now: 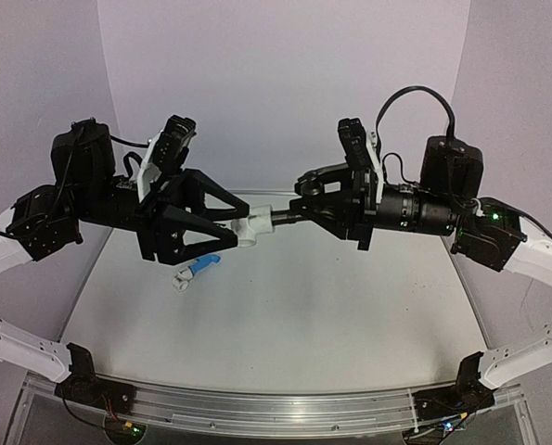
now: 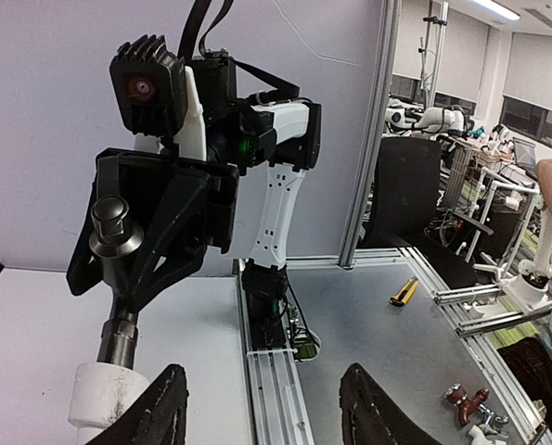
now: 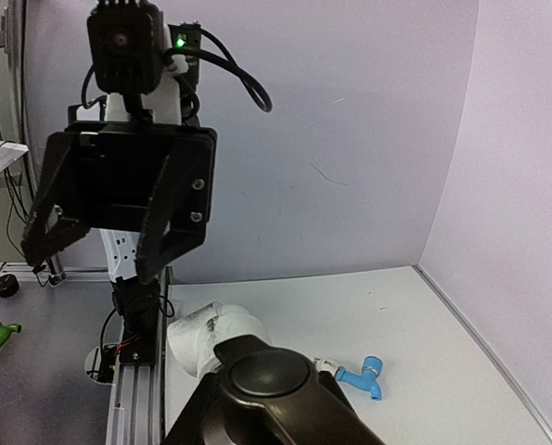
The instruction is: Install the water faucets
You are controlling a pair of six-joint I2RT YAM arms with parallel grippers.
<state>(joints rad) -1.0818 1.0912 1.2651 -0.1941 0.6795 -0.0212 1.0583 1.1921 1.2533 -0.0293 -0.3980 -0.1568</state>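
Observation:
The dark metal faucet (image 1: 280, 219) is held level in the air, its threaded end in a white elbow fitting (image 1: 248, 230). My right gripper (image 1: 296, 213) is shut on the faucet's body. In the left wrist view the faucet (image 2: 116, 236) runs down into the fitting (image 2: 104, 399). My left gripper (image 2: 266, 417) is open, and the fitting sits just outside its left finger (image 2: 160, 413). In the right wrist view the faucet's handle (image 3: 266, 380) fills the bottom, with the fitting (image 3: 211, 336) behind it. The light blue faucet (image 1: 201, 268) lies on the table, also seen in the right wrist view (image 3: 361, 375).
A small white fitting (image 1: 181, 281) sits on the blue faucet's end. An aluminium rail (image 1: 257, 408) runs along the near edge. Purple walls close the back and sides. Beyond the table lie a yellow knife (image 2: 404, 291) and a bronze tap (image 2: 468, 403).

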